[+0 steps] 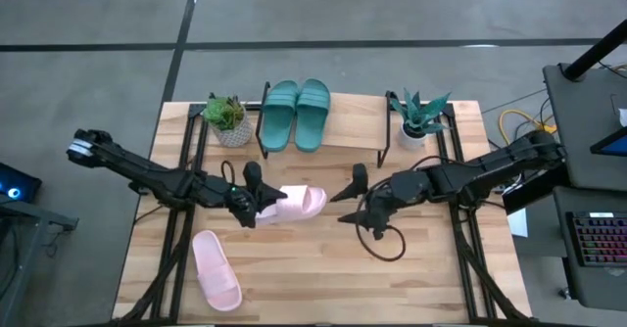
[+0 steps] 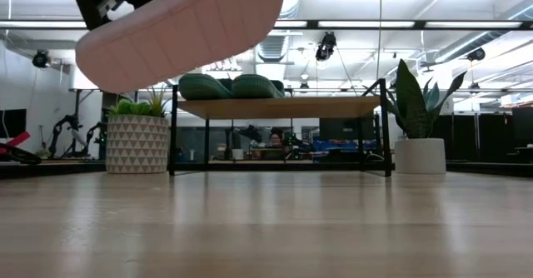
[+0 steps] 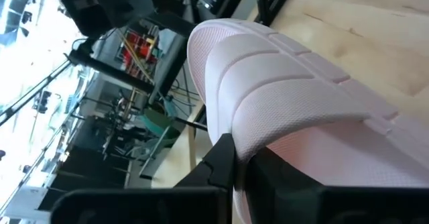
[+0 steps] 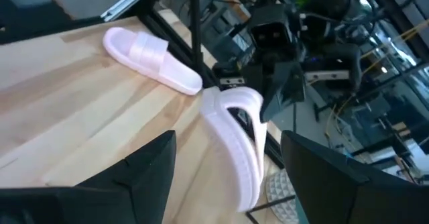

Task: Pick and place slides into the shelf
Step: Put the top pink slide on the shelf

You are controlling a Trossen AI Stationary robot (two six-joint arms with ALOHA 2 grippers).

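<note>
A light wooden worktop (image 1: 411, 268) stands on a grey concrete floor, with two potted plants at its far corners. On the low plank-topped shelf with black metal legs (image 1: 345, 136) lie two dark teal-green rubber slides (image 1: 295, 115), side by side towards its left end. The left gripper (image 1: 257, 206) has its fingers pinched on a pale pink ribbed-strap slide (image 1: 297, 203), held clear of the worktop in front of the shelf. The second pale pink slide (image 1: 216, 269) lies flat near the front left of the worktop. The right gripper (image 1: 351, 202), fingers spread wide and empty, hovers just beside the lifted slide.
</note>
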